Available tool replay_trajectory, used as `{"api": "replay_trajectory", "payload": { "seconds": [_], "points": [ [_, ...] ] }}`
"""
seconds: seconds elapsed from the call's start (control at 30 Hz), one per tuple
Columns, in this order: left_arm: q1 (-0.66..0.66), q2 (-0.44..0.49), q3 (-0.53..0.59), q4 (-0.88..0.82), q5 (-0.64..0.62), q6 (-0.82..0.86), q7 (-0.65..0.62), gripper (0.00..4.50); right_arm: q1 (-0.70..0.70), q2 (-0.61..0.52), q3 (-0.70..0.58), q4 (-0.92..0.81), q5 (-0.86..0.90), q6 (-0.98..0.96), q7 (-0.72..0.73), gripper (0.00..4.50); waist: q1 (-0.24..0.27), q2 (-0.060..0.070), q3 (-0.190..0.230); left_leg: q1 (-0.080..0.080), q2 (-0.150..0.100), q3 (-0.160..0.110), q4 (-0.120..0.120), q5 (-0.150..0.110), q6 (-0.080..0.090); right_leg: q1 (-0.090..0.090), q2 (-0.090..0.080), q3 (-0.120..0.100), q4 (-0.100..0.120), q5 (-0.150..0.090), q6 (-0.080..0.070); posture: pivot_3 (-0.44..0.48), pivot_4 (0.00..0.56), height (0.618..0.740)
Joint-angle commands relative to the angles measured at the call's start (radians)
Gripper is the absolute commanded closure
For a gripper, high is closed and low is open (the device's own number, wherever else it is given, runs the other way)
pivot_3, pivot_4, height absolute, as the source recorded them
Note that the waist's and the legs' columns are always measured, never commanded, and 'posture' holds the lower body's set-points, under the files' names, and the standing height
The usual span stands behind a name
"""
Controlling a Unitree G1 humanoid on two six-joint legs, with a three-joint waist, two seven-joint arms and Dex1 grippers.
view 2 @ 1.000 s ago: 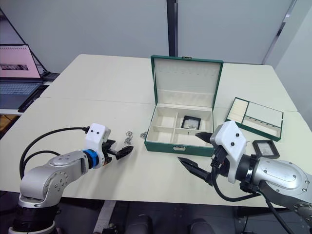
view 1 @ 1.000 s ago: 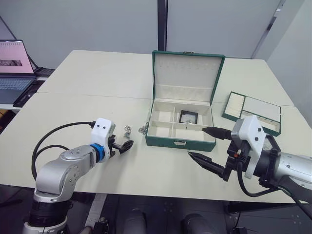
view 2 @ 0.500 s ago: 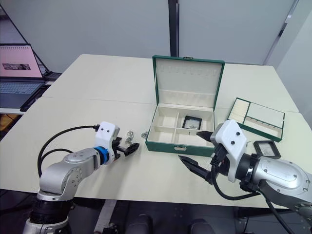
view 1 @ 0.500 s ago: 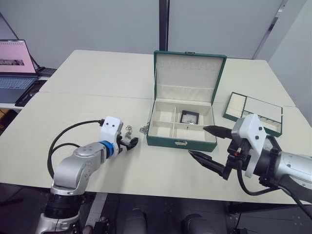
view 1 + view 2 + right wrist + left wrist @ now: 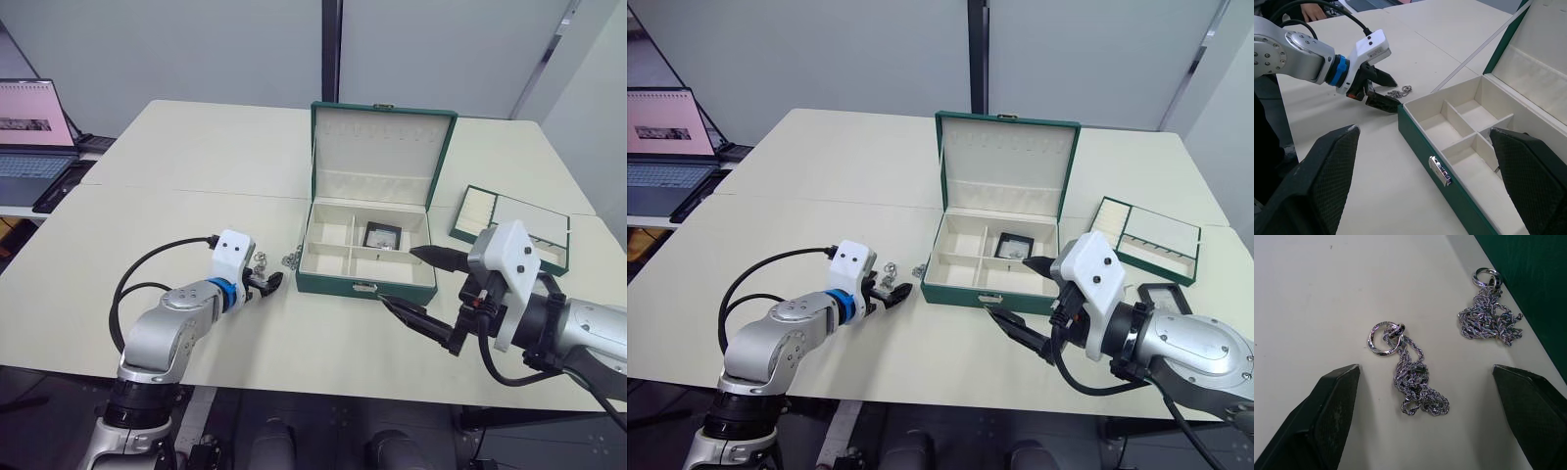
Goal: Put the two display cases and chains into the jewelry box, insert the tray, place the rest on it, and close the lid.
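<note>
The jewelry box (image 5: 333, 284) stands open at mid-table with its lid (image 5: 382, 147) upright. One display case (image 5: 380, 235) lies in a back compartment; the other (image 5: 1163, 295) lies on the table behind my right arm. Two chains (image 5: 1413, 382) (image 5: 1491, 323) lie just left of the box. My left gripper (image 5: 1425, 371) is open, its fingers straddling the nearer chain without touching it. My right gripper (image 5: 397, 277) is open and empty over the box's front right corner. The tray (image 5: 524, 213) rests to the right of the box.
A laptop (image 5: 29, 127) sits on a side desk at the far left. My left arm's black cable (image 5: 147, 264) loops over the table. The table's front edge runs just under both arms, with bare tabletop between them.
My left gripper has advanced rightward along the table until its open fingers flank the nearer chain. The right gripper has stayed in place.
</note>
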Motion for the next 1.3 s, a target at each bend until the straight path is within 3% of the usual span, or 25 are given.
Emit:
{"api": "replay_trajectory", "payload": {
  "seconds": [0.03, 0.47, 0.9, 1.3],
  "points": [
    [-0.01, -0.014, -0.02, 0.029, 0.019, 0.001, -0.003, 0.62, -0.008, -0.011, -0.03, -0.01, 0.007, -0.015, -0.01, 0.0, 0.0, 0.0, 0.0, 0.0, 0.0, 0.0, 0.0, 0.0, 0.0, 0.0, 0.0, 0.0, 0.0, 0.0, 0.0, 0.0, 0.15, 0.74],
    [-0.034, -0.023, -0.019, 0.066, 0.042, -0.004, -0.022, 4.49, 0.013, -0.009, -0.034, -0.015, 0.003, -0.017, -0.016, 0.0, 0.0, 0.0, 0.0, 0.0, 0.0, 0.0, 0.0, 0.0, 0.0, 0.0, 0.0, 0.0, 0.0, 0.0, 0.0, 0.0, 0.15, 0.74],
    [-0.005, 0.006, -0.004, 0.022, 0.047, 0.005, -0.04, 4.49, 0.022, 0.006, -0.017, -0.013, -0.023, -0.022, 0.001, 0.0, -0.001, 0.0, 0.0, 0.0, 0.0, 0.0, 0.0, 0.0, 0.0, 0.0, 0.0, 0.0, 0.0, 0.0, 0.0, 0.0, 0.15, 0.74],
    [-0.024, 0.184, 0.022, -0.105, 0.054, 0.026, -0.121, 4.49, 0.097, 0.04, -0.049, 0.001, -0.089, -0.037, 0.063, 0.0, -0.002, -0.001, 0.001, 0.0, 0.0, 0.0, -0.001, 0.0, 0.0, -0.001, 0.0, 0.0, 0.0, 0.0, 0.0, 0.0, 0.15, 0.74]
  ]
}}
